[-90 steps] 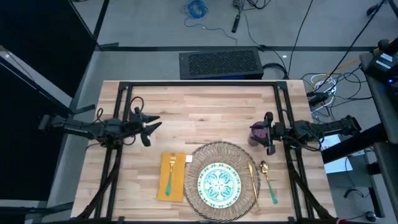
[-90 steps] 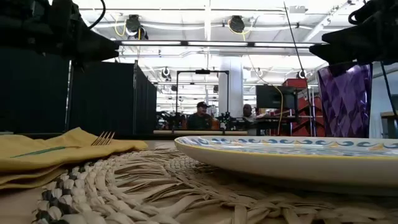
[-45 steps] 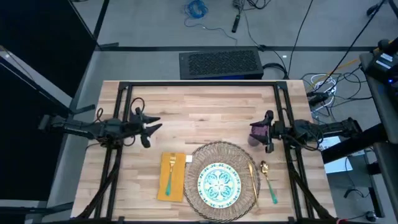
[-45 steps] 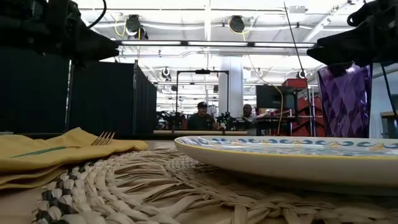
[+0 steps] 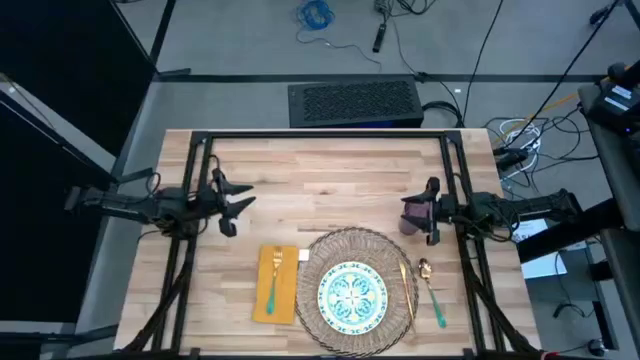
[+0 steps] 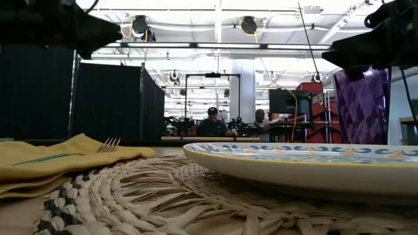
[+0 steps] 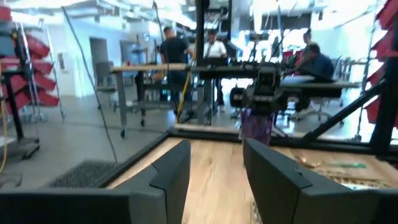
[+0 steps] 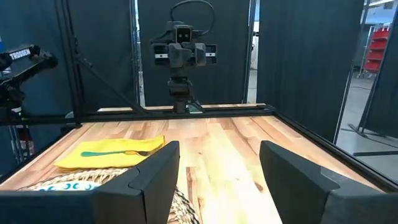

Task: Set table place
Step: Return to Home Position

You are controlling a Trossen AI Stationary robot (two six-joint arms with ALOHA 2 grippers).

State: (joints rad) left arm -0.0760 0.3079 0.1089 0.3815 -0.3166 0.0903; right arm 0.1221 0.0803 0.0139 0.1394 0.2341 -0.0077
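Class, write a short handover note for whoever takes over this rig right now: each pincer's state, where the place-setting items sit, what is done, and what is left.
Pincers: the left pincer is open and empty, raised over the left side of the table. The right pincer is open and empty, above the purple cup.
Things: the cup stands beside the far right rim of the placemat. The plate sits centred on the mat. The fork lies on the yellow napkin, left of the mat. The knife lies along the mat's right edge, with the spoon on the table beside it.
Done: every piece appears placed.
Left: probably only drawing both arms back to rest.
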